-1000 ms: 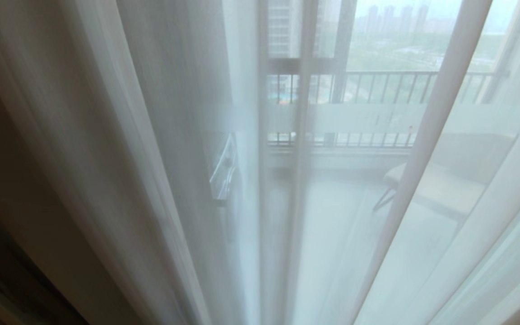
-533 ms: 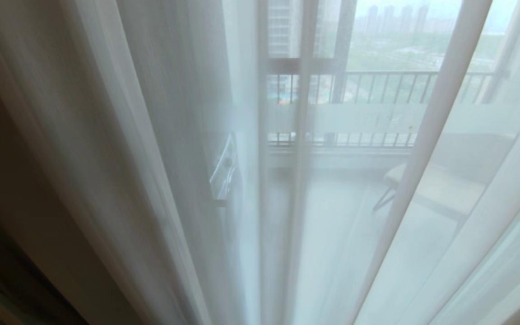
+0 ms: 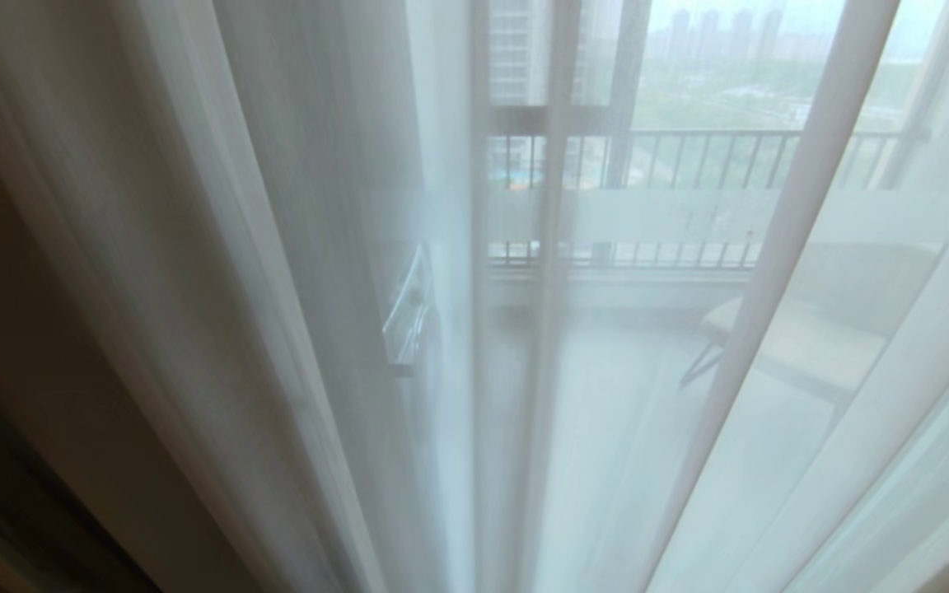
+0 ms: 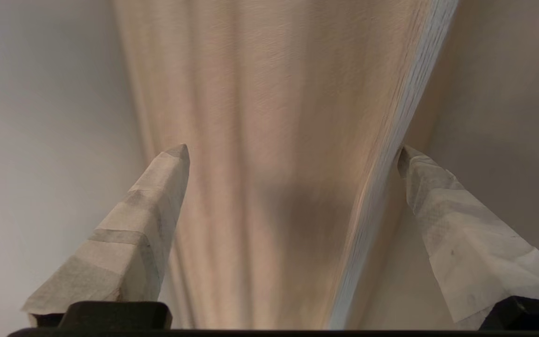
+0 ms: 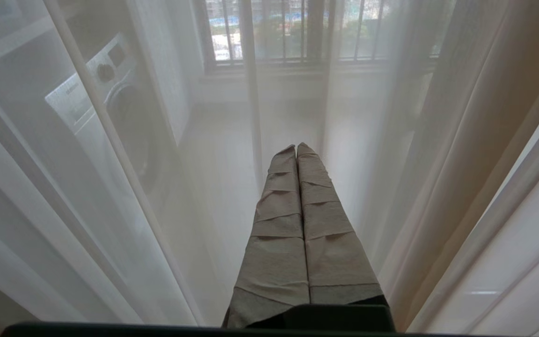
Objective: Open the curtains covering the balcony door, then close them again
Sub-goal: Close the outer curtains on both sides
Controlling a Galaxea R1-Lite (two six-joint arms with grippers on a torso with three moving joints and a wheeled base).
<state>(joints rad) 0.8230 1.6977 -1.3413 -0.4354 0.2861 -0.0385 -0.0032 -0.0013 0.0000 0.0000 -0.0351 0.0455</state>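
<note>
Daylight from a balcony with a barred railing (image 3: 689, 156) filters through the sheer white curtain (image 3: 334, 272), which hangs in long folds across the whole head view and covers the balcony door (image 3: 553, 247), whose dark upright frame and frosted white band show dimly through the fabric. To the left of that door frame, at the edge of the head view, a darker beige strip of the thick curtain (image 4: 279, 140) hangs beside the sheer. The left gripper (image 4: 293, 152) faces this thick cream-beige curtain with its taped fingers (image 4: 148, 224) spread wide; the pleated fabric lies between them, and whether either fingertip touches the cloth cannot be told. The right gripper (image 5: 296, 149) points at the sheer curtain in front of the door, its two taped fingers pressed together with nothing between them. Behind the sheer, left of the door frame, a washing machine (image 5: 91, 93) stands on the balcony; a chair (image 3: 779, 338) sits to the right.
</note>
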